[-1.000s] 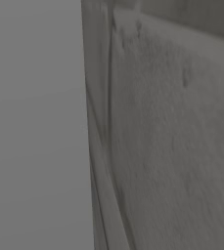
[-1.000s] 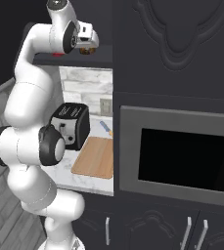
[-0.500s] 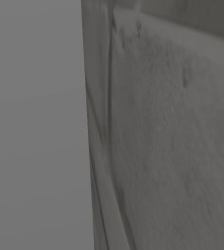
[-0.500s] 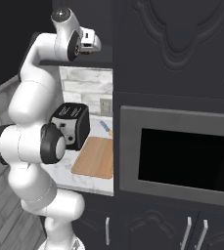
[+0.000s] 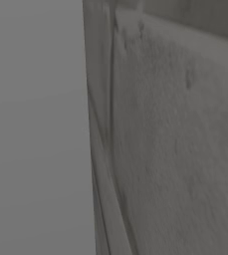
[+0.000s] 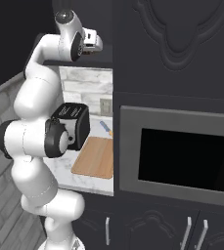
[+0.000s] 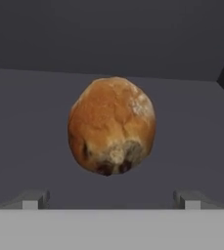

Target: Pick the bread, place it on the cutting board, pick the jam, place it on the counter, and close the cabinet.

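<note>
The bread (image 7: 112, 132), a round golden-brown roll with dark spots low on its front, lies on the dark cabinet shelf (image 7: 25, 141) straight ahead in the hand view. My gripper (image 7: 112, 200) is open, its two fingertips (image 7: 35, 199) spread wide, wider than the roll and short of it. From the right base view, my hand (image 6: 91, 44) reaches high into the upper cabinet (image 6: 84, 61). Below it, the wooden cutting board (image 6: 95, 157) lies on the pale marble counter (image 6: 64, 168). The jam is out of view.
A black toaster (image 6: 73, 124) stands left of the board, with a blue-handled utensil (image 6: 105, 128) behind it. A built-in microwave (image 6: 182, 156) and dark cabinet fronts (image 6: 177, 44) fill the right. A grey surface (image 5: 175, 149) sits close before the left base camera.
My hand has moved a little forward and to the right, further into the upper cabinet. The jaws have stayed open.
</note>
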Controlling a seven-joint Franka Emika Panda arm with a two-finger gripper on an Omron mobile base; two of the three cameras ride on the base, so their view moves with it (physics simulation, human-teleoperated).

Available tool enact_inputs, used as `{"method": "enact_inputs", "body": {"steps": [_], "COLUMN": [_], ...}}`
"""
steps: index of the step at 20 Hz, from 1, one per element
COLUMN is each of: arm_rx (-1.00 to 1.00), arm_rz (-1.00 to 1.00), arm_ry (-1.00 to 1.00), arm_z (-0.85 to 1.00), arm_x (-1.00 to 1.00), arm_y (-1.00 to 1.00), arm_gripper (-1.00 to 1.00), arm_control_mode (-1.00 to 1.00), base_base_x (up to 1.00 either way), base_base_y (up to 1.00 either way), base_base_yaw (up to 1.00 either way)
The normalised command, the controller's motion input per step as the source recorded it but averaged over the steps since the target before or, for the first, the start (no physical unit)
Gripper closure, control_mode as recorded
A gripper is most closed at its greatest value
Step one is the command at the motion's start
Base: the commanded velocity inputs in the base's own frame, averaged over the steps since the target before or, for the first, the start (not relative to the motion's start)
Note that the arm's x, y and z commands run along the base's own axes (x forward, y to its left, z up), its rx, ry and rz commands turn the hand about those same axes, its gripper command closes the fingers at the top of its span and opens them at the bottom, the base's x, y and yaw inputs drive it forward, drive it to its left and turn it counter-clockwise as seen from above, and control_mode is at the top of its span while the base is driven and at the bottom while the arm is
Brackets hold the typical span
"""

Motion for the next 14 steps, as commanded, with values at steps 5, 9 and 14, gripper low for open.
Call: {"method": "enact_inputs", "body": {"steps": [5, 9, 14], "arm_rx": [0.0, 0.0, 0.0], "arm_rz": [0.0, 0.0, 0.0], "arm_ry": [0.0, 0.0, 0.0], "arm_z": [0.01, 0.0, 0.0], "arm_x": [0.26, 0.25, 0.23], "arm_y": [0.0, 0.0, 0.0], "arm_gripper": [-1.0, -1.0, -1.0], "arm_control_mode": [-1.0, -1.0, -1.0], "base_base_x": [0.0, 0.0, 0.0], "base_base_y": [0.0, 0.0, 0.0], "base_base_yaw": [0.0, 0.0, 0.0]}}
